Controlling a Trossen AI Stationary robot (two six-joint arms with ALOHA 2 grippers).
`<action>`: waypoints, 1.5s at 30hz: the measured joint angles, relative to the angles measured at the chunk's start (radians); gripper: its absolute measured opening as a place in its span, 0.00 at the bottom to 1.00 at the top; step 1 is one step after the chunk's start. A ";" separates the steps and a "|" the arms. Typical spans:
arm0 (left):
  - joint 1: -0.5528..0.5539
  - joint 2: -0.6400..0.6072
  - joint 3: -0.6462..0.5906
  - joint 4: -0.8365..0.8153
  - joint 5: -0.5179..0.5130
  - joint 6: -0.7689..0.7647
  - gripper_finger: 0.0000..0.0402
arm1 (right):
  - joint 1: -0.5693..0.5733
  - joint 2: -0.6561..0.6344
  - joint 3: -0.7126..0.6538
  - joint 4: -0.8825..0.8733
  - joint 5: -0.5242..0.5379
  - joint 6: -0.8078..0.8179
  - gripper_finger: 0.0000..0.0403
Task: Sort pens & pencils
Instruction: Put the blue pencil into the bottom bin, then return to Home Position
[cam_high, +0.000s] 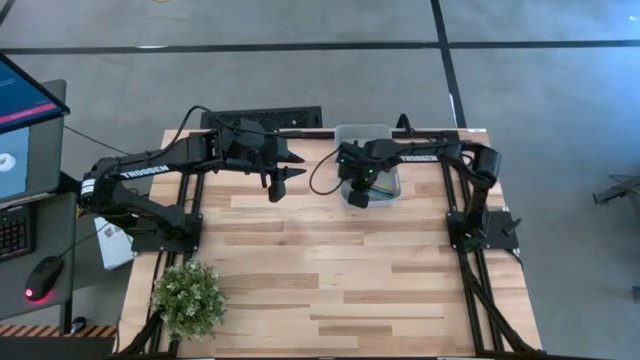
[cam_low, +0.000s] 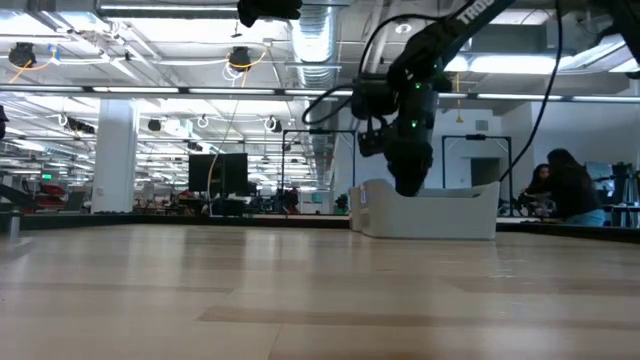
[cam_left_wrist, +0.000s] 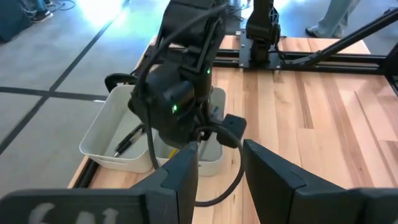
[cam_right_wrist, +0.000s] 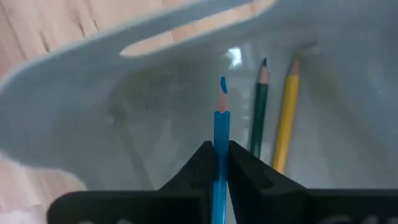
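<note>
In the right wrist view my right gripper (cam_right_wrist: 220, 163) is shut on a blue pencil (cam_right_wrist: 221, 121) whose sharpened tip points into the white bin (cam_right_wrist: 74, 106). A green pencil (cam_right_wrist: 259, 106) and a yellow pencil (cam_right_wrist: 286, 118) lie on that compartment's floor. From above, the right gripper (cam_high: 358, 192) hangs over the bin (cam_high: 345, 130) at the table's far edge. My left gripper (cam_high: 281, 180) hovers open to the left of the bin, touching nothing. Its wrist view shows its fingers (cam_left_wrist: 221, 177) apart and a black pen (cam_left_wrist: 127, 142) in the bin's other compartment. My right gripper pinches the blue pencil's shaft (cam_right_wrist: 220, 146) between its two fingers. The pencil runs along the fingers, and its sharpened end (cam_right_wrist: 222, 93) sticks out past the fingertips. It is lifted clear above the bin's floor, pointing down into the compartment with the green and yellow pencils.
A potted plant (cam_high: 188, 295) stands at the table's near left corner. A dark floor grate lies beyond the far edge. Bare wooden tabletop (cam_high: 330, 270) spreads between the arms and the near edge. A person (cam_low: 570, 190) sits in the room behind.
</note>
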 joint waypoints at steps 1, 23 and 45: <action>0.000 0.000 0.000 0.000 0.000 0.000 0.30 | 0.000 0.009 0.000 -0.001 0.000 0.000 0.13; 0.000 0.000 0.000 -0.001 0.000 0.000 0.30 | 0.008 0.041 0.000 -0.014 0.017 0.088 0.18; 0.027 -0.111 0.000 0.036 -0.025 -0.024 0.30 | 0.009 -0.519 0.000 0.115 0.021 0.336 0.18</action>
